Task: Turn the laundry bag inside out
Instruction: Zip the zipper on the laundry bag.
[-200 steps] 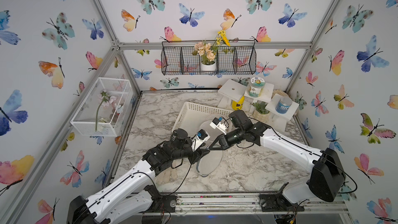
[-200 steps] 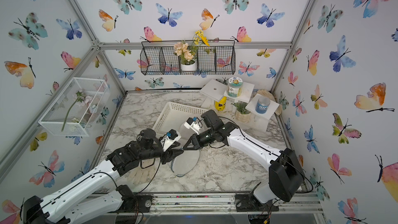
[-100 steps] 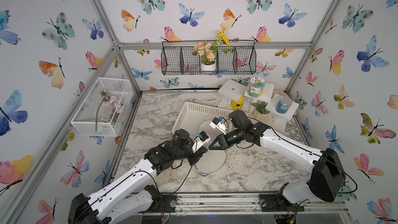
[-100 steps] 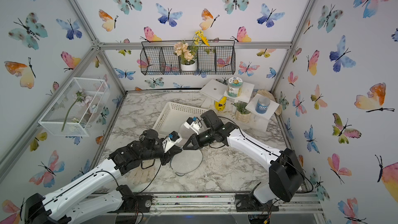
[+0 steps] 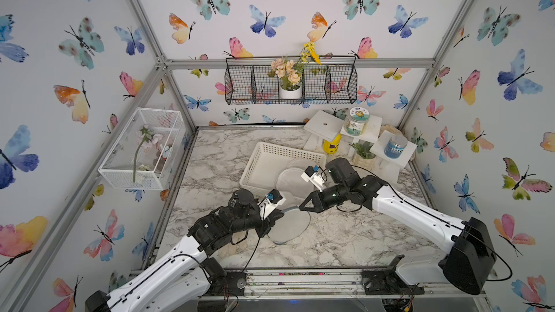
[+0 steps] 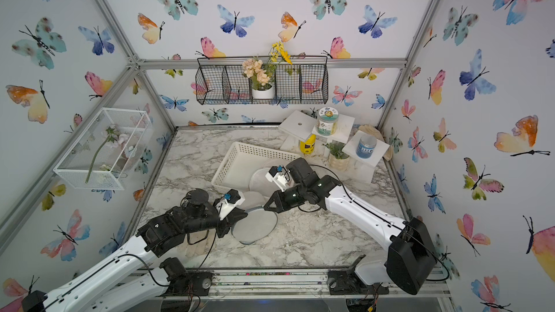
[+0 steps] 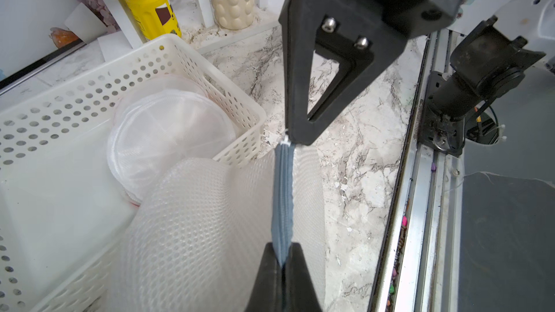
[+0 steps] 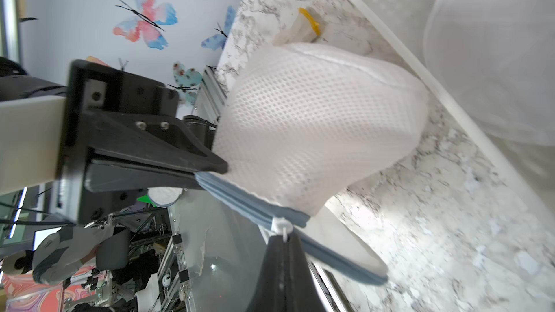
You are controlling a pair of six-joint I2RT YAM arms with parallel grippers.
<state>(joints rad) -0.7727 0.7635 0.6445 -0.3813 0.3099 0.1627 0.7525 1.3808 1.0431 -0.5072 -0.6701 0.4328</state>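
Gripping bag (image 5: 289, 225) edge: left claw (image 7: 282, 261) clenched on grey trim (image 7: 282, 193), right claw (image 8: 283, 240) clamped on zip tag (image 8: 280, 225); turning seemingly not begun.

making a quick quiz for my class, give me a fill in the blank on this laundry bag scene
The left end effector and right end effector are both ___ on the laundry bag's zipper edge.
The bottle under the white stand is ___.
The spare mesh bags rest in the perforated ___.
Missing words: shut; yellow; basket.
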